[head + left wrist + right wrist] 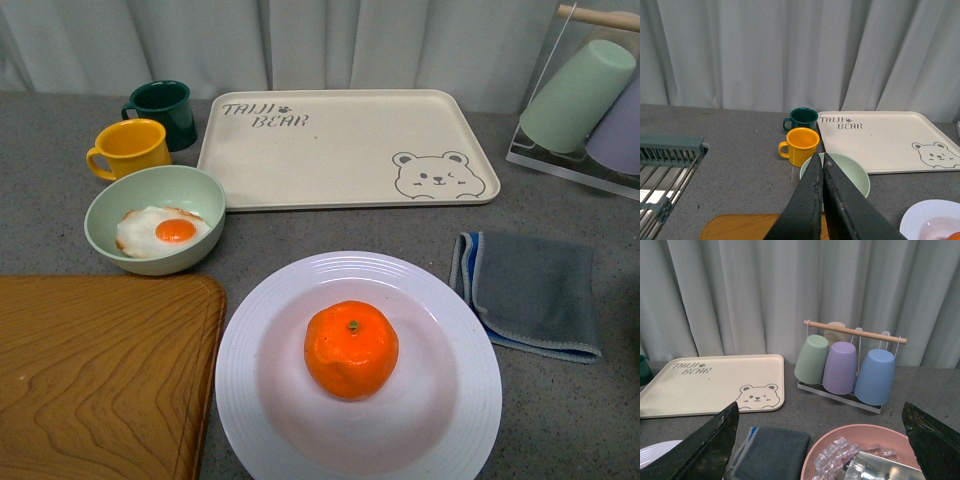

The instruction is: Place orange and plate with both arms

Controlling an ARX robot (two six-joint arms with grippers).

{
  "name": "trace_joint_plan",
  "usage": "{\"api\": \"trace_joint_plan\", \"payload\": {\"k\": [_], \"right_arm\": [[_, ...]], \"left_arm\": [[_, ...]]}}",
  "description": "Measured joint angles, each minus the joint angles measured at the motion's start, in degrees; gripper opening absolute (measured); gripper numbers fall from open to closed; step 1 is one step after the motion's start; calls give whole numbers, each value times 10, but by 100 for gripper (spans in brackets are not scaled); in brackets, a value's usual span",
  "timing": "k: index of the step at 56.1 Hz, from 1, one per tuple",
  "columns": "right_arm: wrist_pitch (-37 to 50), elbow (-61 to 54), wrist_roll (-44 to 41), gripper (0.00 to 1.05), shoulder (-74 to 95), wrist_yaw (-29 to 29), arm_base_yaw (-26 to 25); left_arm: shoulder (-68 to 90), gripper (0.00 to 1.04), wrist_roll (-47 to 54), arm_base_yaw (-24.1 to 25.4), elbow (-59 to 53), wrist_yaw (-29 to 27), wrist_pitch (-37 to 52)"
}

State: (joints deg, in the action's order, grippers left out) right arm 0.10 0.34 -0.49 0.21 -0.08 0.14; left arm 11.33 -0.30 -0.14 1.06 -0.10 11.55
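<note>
Front view
- Orange: you find it stem-up in the well of the plate, resting on it.
- Plate: white with a ridged rim, at the table's near edge, about midway along it.
- Wooden board: near-left corner of the table, just beside the plate.
- Green bowl: behind the board, holding a fried egg.
- Mugs: yellow mug and dark green mug, toward the far-left corner.
- Bear tray: along the far edge, bare.
- Grey cloth: folded, toward the right edge, near the plate.
- Arms: only a dark sliver of the right gripper shows here, at the right edge.

Left wrist view
- Left gripper: your fingers are pressed together with nothing between them, raised well short of the green bowl.
- Plate: only part of its rim shows; an orange sliver at the frame corner is probably the fruit.

Right wrist view
- Right gripper: your fingers stand wide apart and grip nothing.
- Pink bowl: below the gripper, holding ice cubes.
- Cup rack: near the far edge, with green, purple and blue cups hanging.
</note>
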Motion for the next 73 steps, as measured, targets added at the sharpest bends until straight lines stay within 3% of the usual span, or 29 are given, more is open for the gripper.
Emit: {"api": "trace_joint_plan", "payload": {"k": [6,12,22,28,35,39,47,60,73], "right_arm": [[0,0,0,95,0,0,0],[0,0,0,95,0,0,0],[0,0,0,95,0,0,0],[0,0,0,95,0,0,0],[-1,0,0,95,1,1,0],[-105,47,-52,95,80,40,34],[-40,71,-21,95,252,16,85],[88,118,134,95,537,-64,140],[97,184,244,95,722,-162,155]], "left_arm": [[-14,4,0,0,0,0,-14],[-93,4,0,0,0,1,-108],[-110,4,0,0,0,1,-114],[-111,31,0,0,0,1,-114],[-111,55,0,0,0,1,-114],[-111,74,0,0,0,1,-114],[-111,99,0,0,0,1,-114],[-111,98,0,0,0,1,-114],[-111,98,0,0,0,1,-114]]}}
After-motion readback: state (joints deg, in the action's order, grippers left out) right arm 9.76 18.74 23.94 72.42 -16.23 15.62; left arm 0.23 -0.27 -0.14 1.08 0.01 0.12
